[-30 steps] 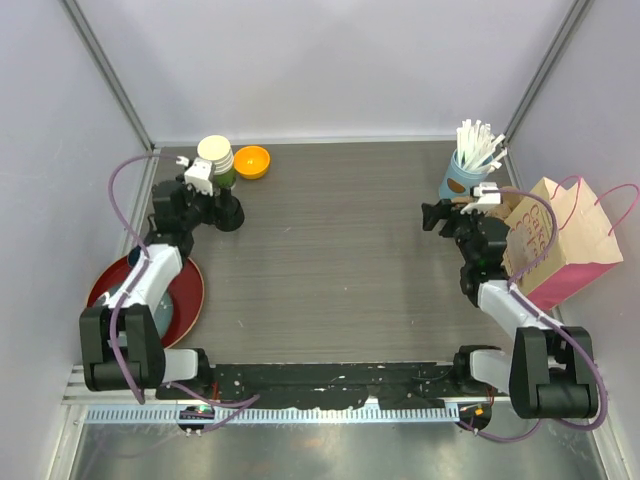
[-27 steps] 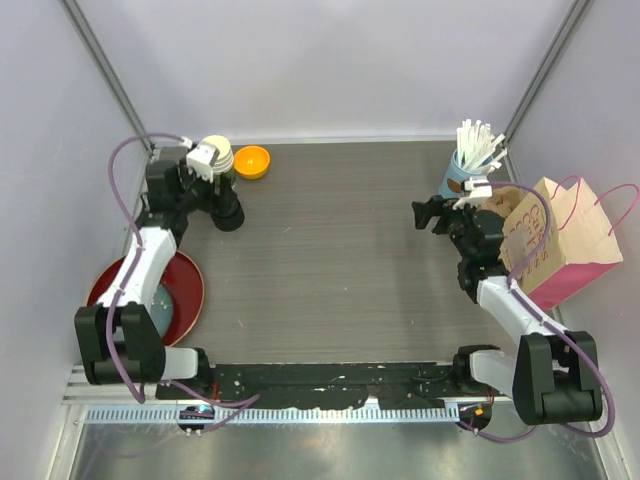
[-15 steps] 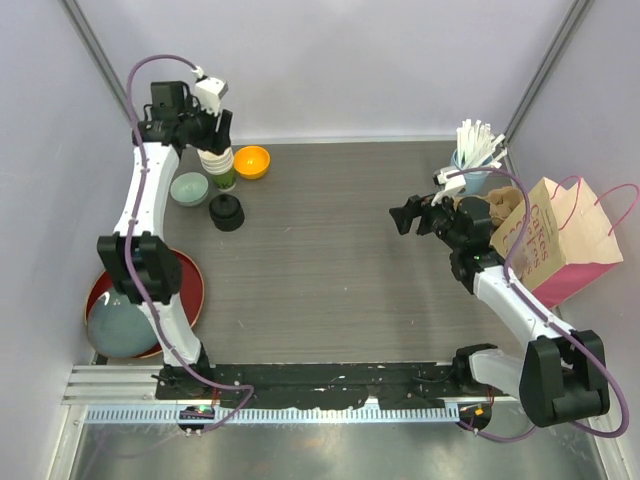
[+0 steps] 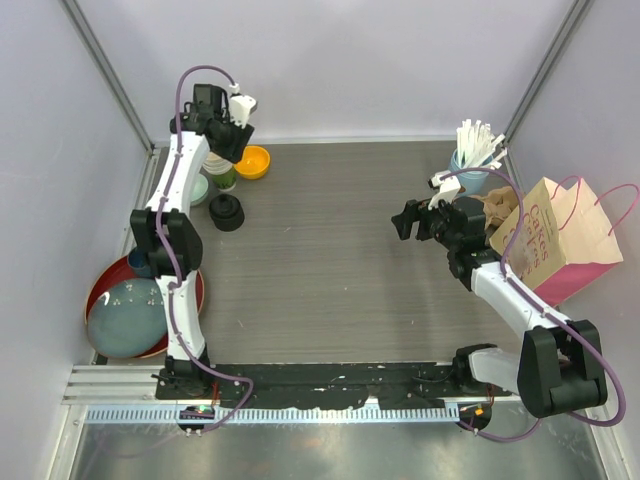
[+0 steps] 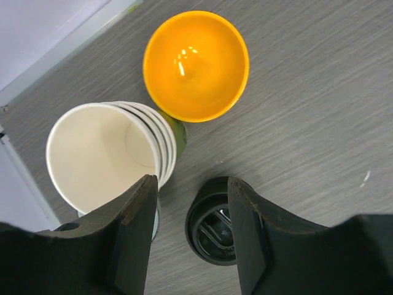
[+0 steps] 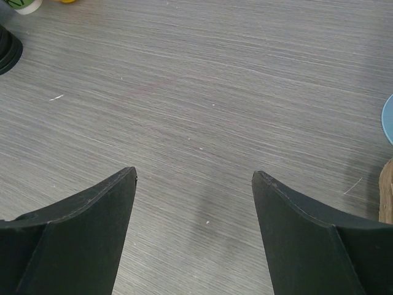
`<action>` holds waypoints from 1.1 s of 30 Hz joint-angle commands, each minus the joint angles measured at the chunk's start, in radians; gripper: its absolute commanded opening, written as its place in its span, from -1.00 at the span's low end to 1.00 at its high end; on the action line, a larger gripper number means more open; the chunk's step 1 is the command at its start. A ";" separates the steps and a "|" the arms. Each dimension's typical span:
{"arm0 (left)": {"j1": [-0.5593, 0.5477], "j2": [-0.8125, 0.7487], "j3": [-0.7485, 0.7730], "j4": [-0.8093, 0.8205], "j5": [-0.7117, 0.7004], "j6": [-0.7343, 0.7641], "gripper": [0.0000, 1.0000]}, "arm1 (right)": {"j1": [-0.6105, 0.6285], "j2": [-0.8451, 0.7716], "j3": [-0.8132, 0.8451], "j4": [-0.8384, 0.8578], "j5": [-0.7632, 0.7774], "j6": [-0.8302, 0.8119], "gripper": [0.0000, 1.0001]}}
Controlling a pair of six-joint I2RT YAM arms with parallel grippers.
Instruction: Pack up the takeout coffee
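Observation:
The takeout coffee things stand at the back left. A nested stack of white paper cups [image 5: 101, 153], the bottom one green, stands next to a black plastic lid [image 5: 212, 230]. In the top view the cups [image 4: 223, 180] are partly hidden under my left gripper [image 4: 236, 138], with the lid [image 4: 227, 212] just in front of them. My left gripper [image 5: 191, 181] hangs high above the gap between cups and lid, open, with nothing between its fingers. Out over the mid-right of the table, my right gripper [image 4: 405, 222] is open and empty [image 6: 194, 174].
An orange bowl [image 4: 252, 160] sits right of the cups and a teal bowl [image 4: 197, 188] left of them. A red tray [image 4: 105, 285] at the near left holds a grey-blue plate. At the right stand a light-blue cup of white straws [image 4: 468, 170] and a pink-and-tan paper bag [image 4: 560, 240].
My left arm has moved farther back, over the cups, and its jaws have narrowed. The right gripper has moved left, away from the bag.

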 commanded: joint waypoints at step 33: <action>0.000 0.062 0.089 0.059 -0.105 0.034 -0.57 | 0.020 0.011 0.041 -0.002 0.052 -0.037 0.62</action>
